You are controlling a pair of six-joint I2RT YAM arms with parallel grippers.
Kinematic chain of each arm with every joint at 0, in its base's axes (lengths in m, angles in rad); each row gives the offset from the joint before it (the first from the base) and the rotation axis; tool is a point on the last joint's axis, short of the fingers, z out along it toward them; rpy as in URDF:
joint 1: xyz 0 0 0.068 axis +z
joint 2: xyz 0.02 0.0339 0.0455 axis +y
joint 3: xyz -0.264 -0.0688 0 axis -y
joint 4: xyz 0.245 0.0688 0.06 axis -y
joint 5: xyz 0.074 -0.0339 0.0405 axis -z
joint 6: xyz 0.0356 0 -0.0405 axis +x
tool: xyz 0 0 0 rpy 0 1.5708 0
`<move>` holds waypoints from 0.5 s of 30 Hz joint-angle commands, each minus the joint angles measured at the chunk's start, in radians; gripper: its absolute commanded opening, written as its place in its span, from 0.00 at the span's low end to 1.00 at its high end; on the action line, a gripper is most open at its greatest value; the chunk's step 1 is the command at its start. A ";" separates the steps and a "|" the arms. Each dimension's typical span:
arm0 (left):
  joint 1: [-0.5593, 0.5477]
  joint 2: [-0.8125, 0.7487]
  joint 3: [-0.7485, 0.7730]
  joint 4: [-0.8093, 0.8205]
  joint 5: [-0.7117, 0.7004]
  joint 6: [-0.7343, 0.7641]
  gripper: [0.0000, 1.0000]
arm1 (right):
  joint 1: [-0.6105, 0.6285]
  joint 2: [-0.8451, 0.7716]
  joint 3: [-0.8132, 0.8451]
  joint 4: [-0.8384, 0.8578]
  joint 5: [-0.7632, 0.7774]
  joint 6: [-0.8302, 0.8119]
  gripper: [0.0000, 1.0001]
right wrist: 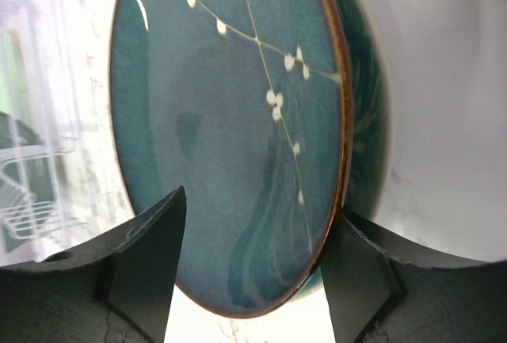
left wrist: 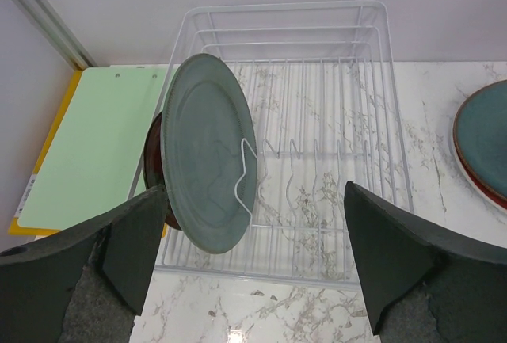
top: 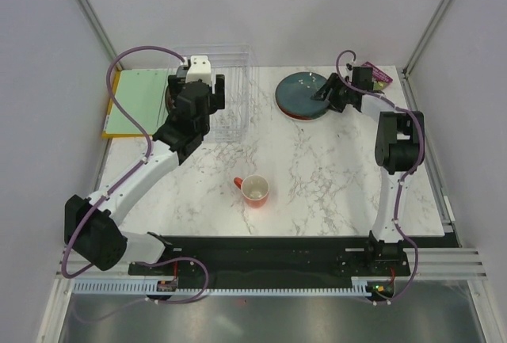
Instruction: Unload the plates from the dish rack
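Observation:
The dish rack (top: 234, 97) is a see-through, thin-barred box at the back left. In the left wrist view the rack (left wrist: 277, 10) holds a grey-teal plate (left wrist: 207, 153) upright at its left end. A smaller red plate (left wrist: 154, 161) stands right behind it. My left gripper (left wrist: 253, 280) is open and empty just before the rack; it also shows in the top view (top: 194, 89). A dark teal plate with a brownish rim (top: 301, 93) lies flat on a red plate at the back right. My right gripper (right wrist: 253, 280) is open, its jaws on either side of the teal plate's (right wrist: 230, 121) near edge.
An orange-red mug (top: 255, 191) stands on the marble table (top: 317, 184) near the middle. A flat green board (top: 139, 101) lies left of the rack. A purple object (top: 382, 76) sits at the back right corner. Walls close in on three sides.

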 commanded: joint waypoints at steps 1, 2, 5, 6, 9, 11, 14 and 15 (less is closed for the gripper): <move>0.005 -0.020 0.004 -0.012 -0.030 0.025 0.98 | 0.041 -0.111 0.063 -0.218 0.256 -0.186 0.72; 0.005 -0.015 0.009 -0.018 -0.034 0.025 0.98 | 0.047 -0.126 0.076 -0.271 0.307 -0.227 0.72; 0.005 -0.006 0.014 -0.030 -0.038 0.031 0.99 | 0.055 -0.161 0.072 -0.313 0.425 -0.254 0.74; 0.005 -0.006 0.015 -0.035 -0.040 0.029 0.99 | 0.056 -0.171 0.069 -0.319 0.450 -0.261 0.74; 0.005 -0.006 0.017 -0.044 -0.040 0.028 0.99 | 0.058 -0.194 0.067 -0.341 0.530 -0.278 0.75; 0.006 -0.009 0.015 -0.049 -0.040 0.026 0.99 | 0.058 -0.204 0.069 -0.348 0.550 -0.287 0.76; 0.011 -0.009 0.014 -0.050 -0.055 0.038 1.00 | 0.058 -0.226 0.058 -0.364 0.564 -0.290 0.75; 0.015 -0.006 0.012 -0.049 -0.073 0.045 1.00 | 0.058 -0.237 0.048 -0.362 0.564 -0.293 0.76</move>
